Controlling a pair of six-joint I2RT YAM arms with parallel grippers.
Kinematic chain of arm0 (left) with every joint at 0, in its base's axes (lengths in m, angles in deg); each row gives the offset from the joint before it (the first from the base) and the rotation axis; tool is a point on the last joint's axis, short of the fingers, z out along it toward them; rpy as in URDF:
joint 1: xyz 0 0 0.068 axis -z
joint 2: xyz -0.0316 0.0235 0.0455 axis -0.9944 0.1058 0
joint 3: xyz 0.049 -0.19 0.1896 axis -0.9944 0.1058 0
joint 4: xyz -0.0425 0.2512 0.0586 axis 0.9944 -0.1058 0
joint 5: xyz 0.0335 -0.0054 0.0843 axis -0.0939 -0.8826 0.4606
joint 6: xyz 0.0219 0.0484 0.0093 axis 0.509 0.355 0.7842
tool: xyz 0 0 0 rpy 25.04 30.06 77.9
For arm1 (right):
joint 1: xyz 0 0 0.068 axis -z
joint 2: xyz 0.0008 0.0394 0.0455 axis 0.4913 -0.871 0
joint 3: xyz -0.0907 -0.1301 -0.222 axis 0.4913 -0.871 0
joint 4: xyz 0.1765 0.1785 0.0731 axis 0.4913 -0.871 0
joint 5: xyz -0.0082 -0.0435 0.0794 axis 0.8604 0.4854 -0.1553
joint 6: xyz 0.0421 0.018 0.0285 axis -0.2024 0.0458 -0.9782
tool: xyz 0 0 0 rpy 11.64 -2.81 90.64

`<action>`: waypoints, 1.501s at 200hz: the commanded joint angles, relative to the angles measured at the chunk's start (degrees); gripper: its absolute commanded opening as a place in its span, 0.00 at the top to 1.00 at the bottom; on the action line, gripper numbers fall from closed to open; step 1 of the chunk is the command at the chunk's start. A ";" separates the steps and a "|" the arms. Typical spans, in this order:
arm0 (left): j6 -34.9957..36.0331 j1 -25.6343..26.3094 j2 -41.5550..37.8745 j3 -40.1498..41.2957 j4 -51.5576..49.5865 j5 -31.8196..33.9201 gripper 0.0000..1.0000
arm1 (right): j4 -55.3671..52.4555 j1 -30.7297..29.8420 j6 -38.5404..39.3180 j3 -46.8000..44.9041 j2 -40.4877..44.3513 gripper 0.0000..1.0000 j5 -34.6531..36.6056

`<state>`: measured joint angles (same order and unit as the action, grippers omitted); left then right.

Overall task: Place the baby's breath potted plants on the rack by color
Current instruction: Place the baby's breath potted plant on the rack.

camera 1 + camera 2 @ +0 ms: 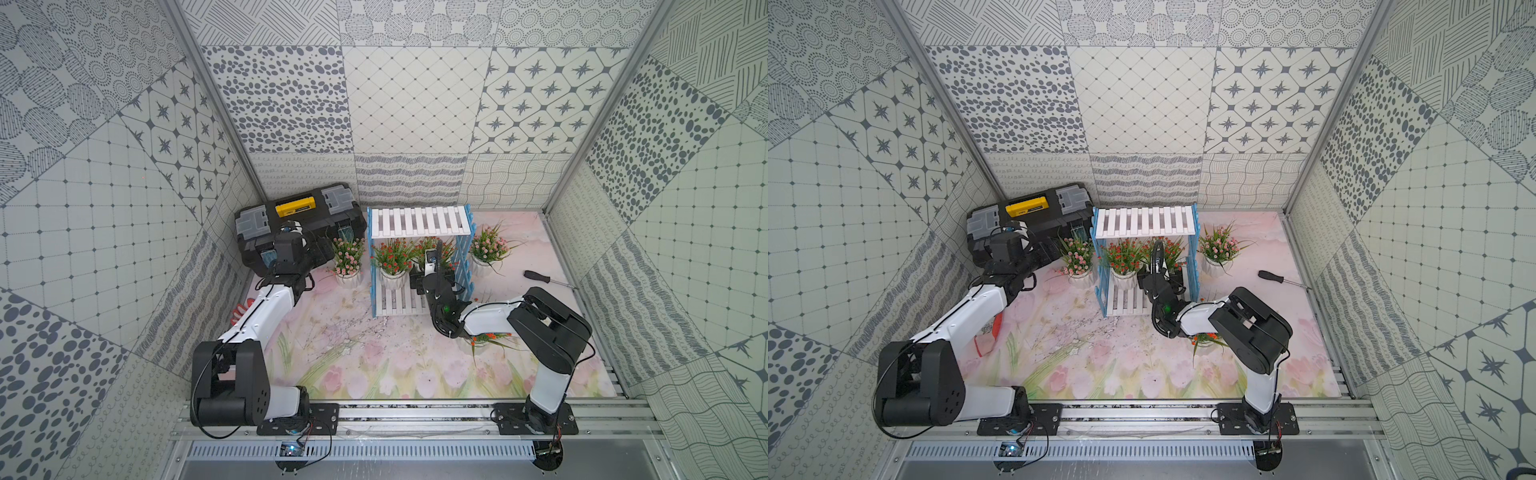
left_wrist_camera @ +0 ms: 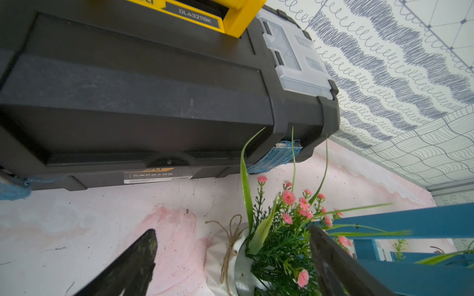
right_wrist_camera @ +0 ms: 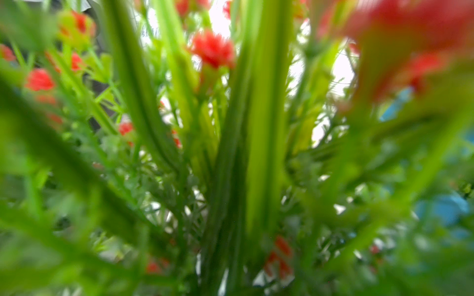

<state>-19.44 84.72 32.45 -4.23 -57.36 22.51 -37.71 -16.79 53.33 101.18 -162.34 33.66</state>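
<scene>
Two red plants (image 1: 390, 259) sit on the rack's (image 1: 415, 220) lower tier, three other plants (image 1: 347, 253) wait on the worktop (image 1: 374, 353); left end effector (image 2: 232, 229) apart, right end effector (image 1: 432, 262) state hidden.

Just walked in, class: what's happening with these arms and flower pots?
Two arms sort plants onto the rack. The right gripper reaches into an orange-red plant at the lower shelf, beside a second orange-red plant; its grip is hidden. The left gripper hangs open at a pink plant by the toolbox. The other pink plant and a third orange-red plant wait on the table.
</scene>
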 commanded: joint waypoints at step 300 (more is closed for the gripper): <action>-1.73 -0.16 0.67 0.79 4.27 -1.37 0.07 | -15.01 1.72 -16.87 3.64 -1.17 0.02 3.06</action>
<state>-20.73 84.72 33.11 -4.03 -55.85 22.31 -52.52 -14.41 37.53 105.09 -165.21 35.81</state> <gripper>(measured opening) 0.929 0.979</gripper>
